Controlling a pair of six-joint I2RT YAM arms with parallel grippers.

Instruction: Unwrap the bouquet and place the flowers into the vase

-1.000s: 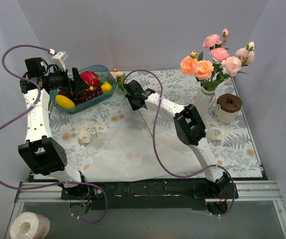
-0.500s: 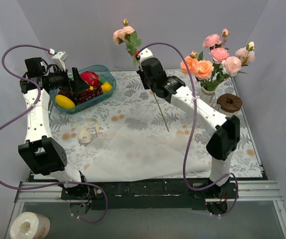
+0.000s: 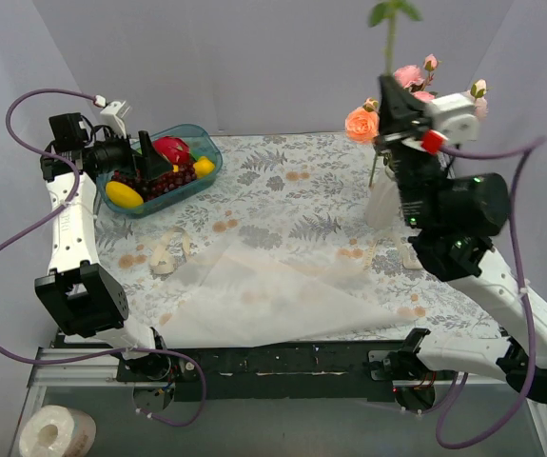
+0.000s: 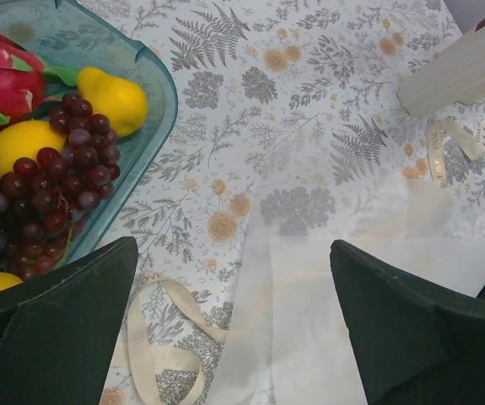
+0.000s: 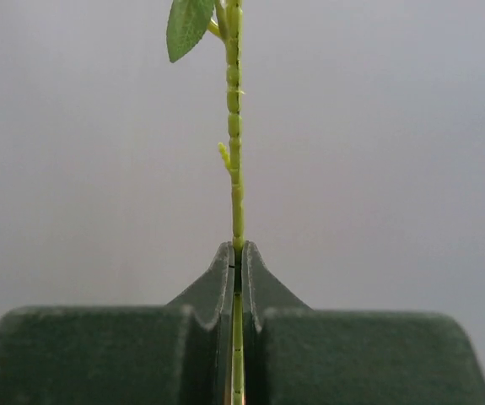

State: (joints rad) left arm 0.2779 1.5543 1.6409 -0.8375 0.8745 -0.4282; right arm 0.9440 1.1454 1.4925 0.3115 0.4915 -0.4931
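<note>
Two arms, two roles. Empty and wide open, the left gripper (image 4: 234, 325) hangs by the clear teal plastic fruit tray (image 3: 207, 145), seemingly parked aside. Cream ribbon (image 3: 164, 255) and flattened white wrapping paper (image 3: 263, 295) lie on the fern-printed tablecloth (image 3: 283, 181). Rightward, the right gripper (image 5: 238, 261) pinches one thin green flower stem (image 5: 236, 152) upright, high near the small white ribbed vase (image 3: 380, 205) of pink and peach roses (image 3: 361, 125), likely for insertion. Plain grey walls (image 3: 254, 57) surround everything.

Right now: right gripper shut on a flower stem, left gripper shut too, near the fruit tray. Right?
No: the left gripper is open, jaws wide apart in the left wrist view. Rest holds: right gripper shut on the flower stem, left near the fruit tray.
</note>
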